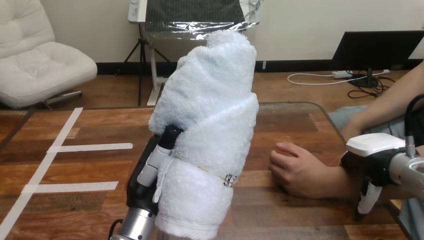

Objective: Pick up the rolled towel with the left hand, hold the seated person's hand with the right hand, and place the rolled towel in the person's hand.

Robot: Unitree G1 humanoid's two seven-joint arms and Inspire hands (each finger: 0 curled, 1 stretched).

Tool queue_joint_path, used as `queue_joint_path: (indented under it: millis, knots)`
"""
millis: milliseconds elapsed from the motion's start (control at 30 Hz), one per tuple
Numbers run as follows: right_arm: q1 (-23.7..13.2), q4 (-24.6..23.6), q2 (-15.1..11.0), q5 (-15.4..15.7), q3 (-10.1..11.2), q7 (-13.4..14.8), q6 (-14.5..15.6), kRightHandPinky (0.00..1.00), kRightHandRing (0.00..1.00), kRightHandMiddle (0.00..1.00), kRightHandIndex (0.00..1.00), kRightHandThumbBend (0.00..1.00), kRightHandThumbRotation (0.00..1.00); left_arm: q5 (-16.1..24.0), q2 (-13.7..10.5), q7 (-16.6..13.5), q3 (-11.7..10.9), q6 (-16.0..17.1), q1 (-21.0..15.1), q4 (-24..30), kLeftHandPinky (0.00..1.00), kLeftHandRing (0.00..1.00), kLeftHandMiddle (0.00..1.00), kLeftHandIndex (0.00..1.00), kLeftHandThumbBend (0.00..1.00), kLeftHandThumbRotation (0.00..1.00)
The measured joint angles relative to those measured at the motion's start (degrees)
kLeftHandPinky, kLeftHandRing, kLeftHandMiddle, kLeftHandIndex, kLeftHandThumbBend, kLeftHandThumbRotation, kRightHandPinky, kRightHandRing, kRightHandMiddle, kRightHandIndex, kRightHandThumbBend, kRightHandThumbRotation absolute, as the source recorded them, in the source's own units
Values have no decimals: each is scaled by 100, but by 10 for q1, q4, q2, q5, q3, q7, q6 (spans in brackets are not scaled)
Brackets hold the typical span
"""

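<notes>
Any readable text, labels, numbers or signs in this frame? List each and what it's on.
None readable.
Small tag on the rolled towel held in the left hand: marks too small to read.
White tape strips on the table: blank.

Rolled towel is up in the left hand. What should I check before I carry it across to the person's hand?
1. Left hand gripping the rolled towel: ok, held upright above the table.
2. Towel in one roll, nothing trailing: ok.
3. Right hand at the person's wrist: ok, it sits against the forearm behind the person's hand.
4. Right hand's hold on that wrist: cannot tell.
5. Person's hand open to take the towel: not ok, it is loosely closed, resting on the table.
6. Path from the towel to the person's hand: ok, bare wood between.
</notes>
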State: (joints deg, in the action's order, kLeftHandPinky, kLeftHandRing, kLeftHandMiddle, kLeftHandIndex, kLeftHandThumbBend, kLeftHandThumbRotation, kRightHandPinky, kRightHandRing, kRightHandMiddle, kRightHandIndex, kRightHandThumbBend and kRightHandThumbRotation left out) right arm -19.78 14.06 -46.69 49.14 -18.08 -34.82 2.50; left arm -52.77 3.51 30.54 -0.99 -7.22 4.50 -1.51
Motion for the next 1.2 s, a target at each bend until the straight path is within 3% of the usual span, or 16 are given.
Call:
queue_joint_path:
  millis: [233,533,1200]
  knots:
    - [0,23,10,-3,0,28,-6,33,40,48,58,74,0,-1,0,-4,0,0,2,8,23,30,38,46,79,1]
    - [0,39,19,-14,0,54,-7,32,41,48,52,74,0,-7,0,-5,0,-1,3,13,23,30,38,46,79,0]
    - [-1,40,20,-20,0,48,7,38,46,53,51,72,0,-9,0,-23,-1,-5,6,16,23,30,37,47,80,1]
